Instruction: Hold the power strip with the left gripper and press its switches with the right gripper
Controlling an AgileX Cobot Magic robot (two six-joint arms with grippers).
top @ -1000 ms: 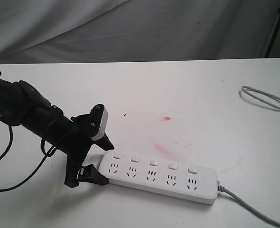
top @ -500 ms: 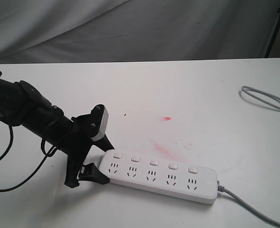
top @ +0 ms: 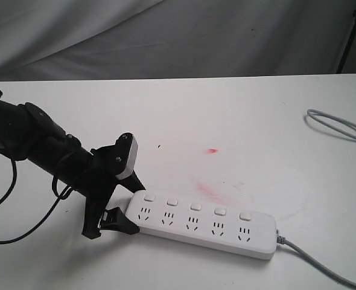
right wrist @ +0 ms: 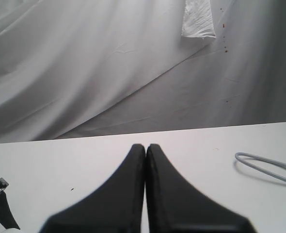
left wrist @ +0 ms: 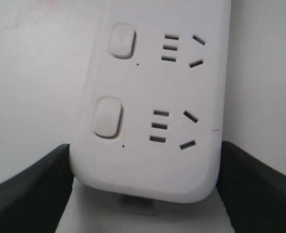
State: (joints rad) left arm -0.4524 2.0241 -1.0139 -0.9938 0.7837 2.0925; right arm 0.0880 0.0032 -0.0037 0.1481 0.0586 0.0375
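The white power strip (top: 202,225) lies flat near the table's front, sockets up, its grey cord (top: 314,258) leaving at the right end. Its row of switches (top: 195,206) runs along the far side; two switches (left wrist: 107,117) show in the left wrist view. My left gripper (top: 133,208) straddles the strip's left end, and its black fingers (left wrist: 41,189) press against both long sides of the power strip (left wrist: 152,97). My right gripper (right wrist: 146,146) is shut with nothing in it, held above the table away from the strip, and is out of the exterior view.
A separate loop of grey cable (top: 338,127) lies at the table's right edge, also visible as the cable loop (right wrist: 266,167) in the right wrist view. Red smears (top: 211,192) mark the tabletop behind the strip. Grey cloth (top: 166,36) hangs behind the table.
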